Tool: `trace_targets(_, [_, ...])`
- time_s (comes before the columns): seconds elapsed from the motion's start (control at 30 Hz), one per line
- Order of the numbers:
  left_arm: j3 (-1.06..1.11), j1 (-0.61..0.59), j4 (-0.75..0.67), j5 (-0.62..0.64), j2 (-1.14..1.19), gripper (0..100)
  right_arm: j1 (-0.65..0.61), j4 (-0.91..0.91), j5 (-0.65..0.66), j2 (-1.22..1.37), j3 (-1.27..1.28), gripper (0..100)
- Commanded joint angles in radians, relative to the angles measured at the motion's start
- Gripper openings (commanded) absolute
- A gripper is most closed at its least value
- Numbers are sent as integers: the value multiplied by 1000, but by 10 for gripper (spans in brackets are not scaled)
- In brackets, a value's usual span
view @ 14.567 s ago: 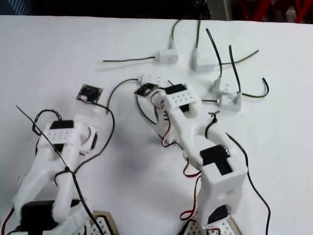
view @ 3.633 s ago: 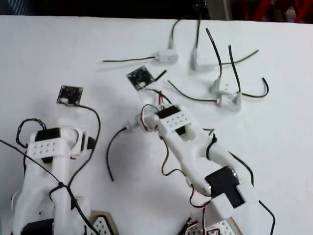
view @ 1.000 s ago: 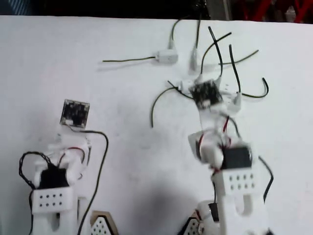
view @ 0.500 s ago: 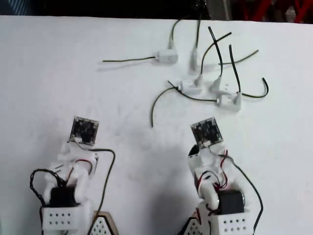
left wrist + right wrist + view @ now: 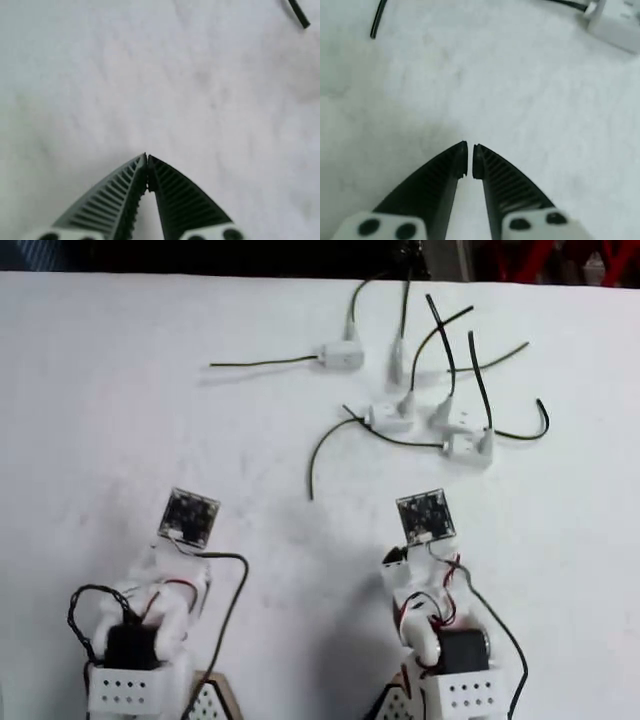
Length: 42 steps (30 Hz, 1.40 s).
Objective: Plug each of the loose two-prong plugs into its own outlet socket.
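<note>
Sitting folded close to their bases, both arms hold their claws low over the white table (image 5: pixel 120 390). The left claw (image 5: pixel 147 160) is pressed closed, with its ribbed tips touching and nothing between them. The right claw (image 5: pixel 470 149) is closed down to a hairline gap at the tips and likewise grips nothing.

All the task's hardware lies ahead of the right claw, well apart from it and farther still from the left claw. Nearest, ahead and a little to the outer side, is a white connector block (image 5: pixel 617 27) with a black lead (image 5: pixel 565 4) running into it. Just beyond it lies a second white block (image 5: pixel 455 417), and the two seem to touch. Roughly straight ahead of the right claw lies a third block (image 5: pixel 390 417). From it a curved lead (image 5: pixel 318 455) sweeps back toward the claws. Its cut end (image 5: pixel 376 22) lies bare on the table, ahead of the right claw on the side toward the left claw. Farthest out are a fourth block (image 5: pixel 341 356) and a fifth block (image 5: pixel 398 365), near each other, each with a lead. From above the pieces are small, so I cannot tell plug from socket, nor whether any pair is mated.
</note>
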Motion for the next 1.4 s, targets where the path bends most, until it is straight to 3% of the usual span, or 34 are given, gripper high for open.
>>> trace_targets(0.0, [-5, 7, 66, -14, -10, 24, -4, 101, -5, -13, 9, 18])
trace_targets(0.07, [-5, 7, 91, -8, -10, 24, -1, 171, -6, -15, 9, 18])
trace_targets(1.37, [-5, 7, 95, -9, -10, 24, 2, 162, -8, -13, 9, 18])
